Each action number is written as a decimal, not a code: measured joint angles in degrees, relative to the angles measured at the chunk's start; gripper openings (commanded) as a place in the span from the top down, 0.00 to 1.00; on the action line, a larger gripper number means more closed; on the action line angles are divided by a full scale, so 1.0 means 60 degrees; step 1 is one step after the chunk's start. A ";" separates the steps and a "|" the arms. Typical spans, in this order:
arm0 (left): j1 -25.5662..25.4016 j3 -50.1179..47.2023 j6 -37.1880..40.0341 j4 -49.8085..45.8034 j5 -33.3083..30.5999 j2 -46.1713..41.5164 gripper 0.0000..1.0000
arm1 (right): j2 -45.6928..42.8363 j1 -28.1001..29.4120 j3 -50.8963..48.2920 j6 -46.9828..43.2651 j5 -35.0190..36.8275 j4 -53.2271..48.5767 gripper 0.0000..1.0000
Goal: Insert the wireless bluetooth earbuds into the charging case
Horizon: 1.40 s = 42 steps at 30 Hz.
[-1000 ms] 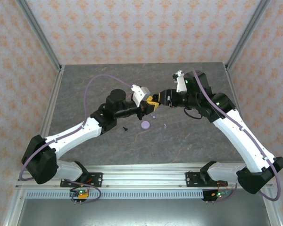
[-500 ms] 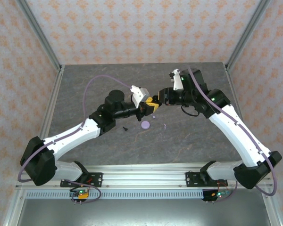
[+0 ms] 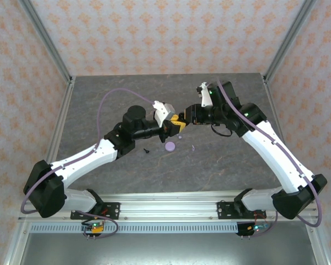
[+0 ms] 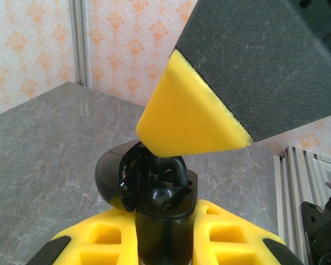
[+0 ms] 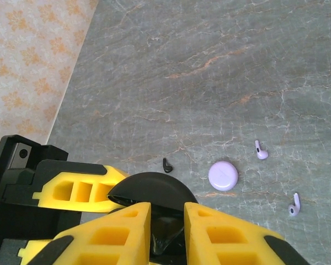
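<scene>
The left hand (image 3: pixel 176 125) clenches the open black case (image 4: pixel 164 232) aloft so the right hand (image 5: pixel 166 220) can seat a black earbud (image 4: pixel 165 194); whether the right hand is grasping, I cannot tell.

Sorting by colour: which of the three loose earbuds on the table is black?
The black earbud, left of the lavender disc in the right wrist view; the two lavender earbuds lie to its right.

Grey veined stone-look tabletop (image 3: pixel 127 171), matte and evenly lit, enclosed at back and both sides by pale pink wallpapered walls (image 3: pixel 165 33) with a repeating orange floral motif, silver aluminium corner posts (image 3: pixel 46 38), and an aluminium rail (image 3: pixel 165 200) along the near edge.
</scene>
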 measured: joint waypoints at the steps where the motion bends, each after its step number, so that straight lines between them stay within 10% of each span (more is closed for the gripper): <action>1: 0.0000 0.0000 0.0000 -0.0033 0.0000 0.0000 0.92 | 0.0029 0.0000 0.0029 0.0000 0.0025 -0.0066 0.77; 42: -0.0004 0.0000 0.0000 -0.0415 -0.0153 0.0004 0.93 | 0.0270 0.0004 0.0120 0.0113 -0.0051 -0.0444 0.82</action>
